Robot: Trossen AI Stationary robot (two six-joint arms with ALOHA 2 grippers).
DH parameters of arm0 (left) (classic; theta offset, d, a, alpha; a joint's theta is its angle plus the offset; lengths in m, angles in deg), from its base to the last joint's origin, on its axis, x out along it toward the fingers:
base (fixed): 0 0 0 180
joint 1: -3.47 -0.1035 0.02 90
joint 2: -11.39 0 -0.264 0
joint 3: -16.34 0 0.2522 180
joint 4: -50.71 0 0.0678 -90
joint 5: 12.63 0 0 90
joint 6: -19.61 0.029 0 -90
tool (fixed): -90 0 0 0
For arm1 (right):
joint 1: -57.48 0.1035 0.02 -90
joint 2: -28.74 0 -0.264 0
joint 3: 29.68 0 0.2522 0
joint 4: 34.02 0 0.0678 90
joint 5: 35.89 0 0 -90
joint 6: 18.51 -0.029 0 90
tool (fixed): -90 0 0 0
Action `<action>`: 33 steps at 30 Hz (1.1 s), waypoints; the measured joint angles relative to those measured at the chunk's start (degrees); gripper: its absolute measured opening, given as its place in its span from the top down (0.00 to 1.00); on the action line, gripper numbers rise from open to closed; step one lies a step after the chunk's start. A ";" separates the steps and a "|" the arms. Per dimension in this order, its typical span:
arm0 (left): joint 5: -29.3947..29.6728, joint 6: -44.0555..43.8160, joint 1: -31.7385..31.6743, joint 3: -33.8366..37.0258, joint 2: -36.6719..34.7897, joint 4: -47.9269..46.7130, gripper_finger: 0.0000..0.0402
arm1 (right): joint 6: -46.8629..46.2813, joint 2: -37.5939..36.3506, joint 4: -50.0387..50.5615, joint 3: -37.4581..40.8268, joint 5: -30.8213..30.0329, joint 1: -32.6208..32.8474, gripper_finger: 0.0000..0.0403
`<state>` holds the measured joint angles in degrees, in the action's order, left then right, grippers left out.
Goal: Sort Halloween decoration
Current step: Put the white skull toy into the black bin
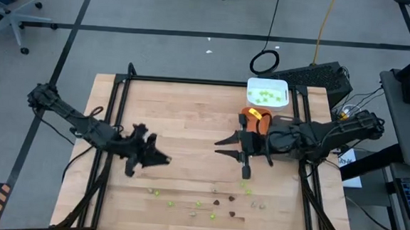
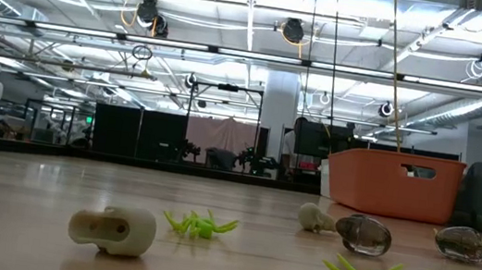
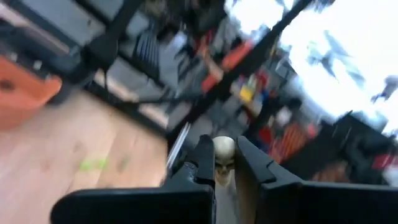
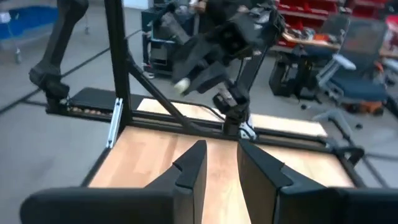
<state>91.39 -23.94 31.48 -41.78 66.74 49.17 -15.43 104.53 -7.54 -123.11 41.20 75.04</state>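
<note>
Left wrist view, left claw (image 3: 225,165) pinching pale skull piece (image 3: 223,154), right claw (image 4: 219,163) narrow, empty.

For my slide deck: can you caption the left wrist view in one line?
Left end effector shut on a small pale skull decoration, raised above the wooden table.

No text, label, brand or number can be read in any view. The screens at the right edge of the high view show nothing legible.
</note>
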 joint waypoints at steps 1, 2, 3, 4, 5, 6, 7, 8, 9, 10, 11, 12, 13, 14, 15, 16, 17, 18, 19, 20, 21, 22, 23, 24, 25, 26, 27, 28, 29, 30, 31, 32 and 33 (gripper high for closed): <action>0.02 -0.89 -1.14 0.00 0.02 1.84 0.95 | 1.24 0.02 -0.03 -0.12 0.90 -0.41 0.79; 0.02 -1.29 -2.13 0.00 0.06 3.78 0.94 | 2.23 0.13 -0.53 -0.22 1.21 -0.74 0.78; 0.03 -1.88 -3.04 0.00 0.09 5.66 0.94 | 2.96 0.41 -1.11 -0.31 1.46 -1.10 0.76; 0.18 -2.41 -3.99 0.00 0.11 7.26 0.93 | 3.75 0.65 -1.63 -0.31 2.01 -1.43 0.73; 0.33 -2.56 -4.86 0.00 0.11 8.58 0.93 | 4.53 0.91 -1.96 -0.31 2.61 -1.73 0.71; 0.44 -2.56 -5.58 0.00 0.13 9.62 0.92 | 5.24 1.42 -2.67 -0.31 2.67 -1.90 0.68; 0.48 -2.56 -6.23 0.00 0.15 10.30 0.92 | 6.04 2.03 -4.11 -0.31 2.66 -2.16 0.66; 0.61 -2.65 -6.86 0.00 0.17 10.59 0.92 | 7.01 2.62 -5.64 -0.31 2.67 -2.34 0.63; 0.69 -2.67 -7.45 0.00 0.18 10.80 0.92 | 8.03 3.26 -7.18 -0.31 2.66 -2.52 0.61; 0.76 -2.67 -7.91 0.00 0.27 11.22 0.92 | 8.80 3.92 -9.21 -0.31 2.65 -2.68 0.58; 0.81 -2.68 -8.30 0.00 0.41 11.61 0.92 | 9.56 4.64 -10.83 -0.39 2.63 -2.87 0.56; 0.88 -2.69 -8.75 0.00 0.67 11.89 0.92 | 9.93 5.56 -11.80 -0.86 2.62 -3.12 0.54; 0.96 -2.69 -9.17 0.00 1.07 12.57 0.92 | 10.21 6.48 -12.06 -1.75 2.61 -3.43 0.53; 1.05 -2.69 -9.55 0.00 1.52 13.37 0.92 | 10.49 7.64 -12.03 -2.66 2.63 -3.69 0.52; 1.08 -2.69 -9.86 0.02 2.07 14.19 0.92 | 11.03 8.80 -12.01 -3.72 2.58 -4.05 0.51; 1.09 -2.69 -10.17 0.02 2.79 15.66 0.92 | 11.79 10.04 -11.98 -4.78 2.52 -4.26 0.50; 1.09 -2.65 -10.47 0.02 3.43 16.92 0.91 | 12.46 11.23 -11.88 -5.83 2.52 -4.48 0.50; 1.11 -2.66 -10.63 0.02 4.11 18.08 0.91 | 12.75 12.34 -11.66 -6.83 2.50 -4.73 0.50; 1.10 -2.68 -10.83 0.02 4.87 19.46 0.91 | 12.81 13.33 -11.51 -7.71 2.50 -4.85 0.50; 1.09 -2.68 -10.99 0.02 5.61 20.71 0.91 | 12.77 14.14 -11.42 -8.44 2.50 -4.92 0.50; 1.09 -2.65 -11.14 0.02 6.23 21.74 0.91 | 12.80 14.73 -10.93 -9.17 2.50 -4.91 0.50; 1.10 -2.67 -11.28 0.03 6.82 22.67 0.91 | 12.88 15.17 -10.40 -9.72 2.50 -4.85 0.50; 1.09 -2.67 -11.26 0.04 7.29 23.68 0.91 | 13.10 15.37 -9.94 -10.09 2.50 -4.85 0.51; 1.09 -2.69 -11.28 0.04 7.52 24.16 0.91 | 13.27 15.39 -9.29 -10.34 2.50 -4.75 0.51; 1.09 -2.68 -11.26 0.04 7.70 24.70 0.91 | 13.25 15.37 -8.80 -10.41 2.50 -4.63 0.51; 1.09 -2.69 -11.26 0.04 7.90 25.37 0.91 | 13.22 15.34 -8.35 -10.53 2.53 -4.55 0.51; 1.09 -2.69 -11.27 0.04 7.93 25.58 0.91 | 13.21 15.34 -7.91 -10.56 2.52 -4.55 0.52; 1.09 -2.69 -11.28 0.04 7.97 25.83 0.91 | 13.20 15.34 -7.51 -10.56 2.52 -4.55 0.52; 1.09 -2.70 -11.28 0.04 7.98 26.24 0.91 | 13.20 15.34 -7.46 -10.56 2.52 -4.55 0.52; 1.09 -2.71 -11.28 0.04 7.98 26.45 0.91 | 13.18 15.34 -7.53 -10.56 2.52 -4.55 0.52; 1.09 -2.71 -11.28 0.04 7.97 26.52 0.91 | 13.11 15.34 -7.53 -10.56 2.52 -4.55 0.52; 1.10 -2.71 -11.26 0.04 7.96 26.50 0.91 | 12.95 15.34 -7.55 -10.56 2.50 -4.55 0.52; 1.13 -2.72 -11.26 0.04 7.98 26.47 0.91 | 12.64 15.32 -7.51 -10.56 2.50 -4.55 0.52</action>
<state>92.52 -26.66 20.22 -41.73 74.72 75.64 -2.79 119.85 -15.05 -133.68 43.70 70.49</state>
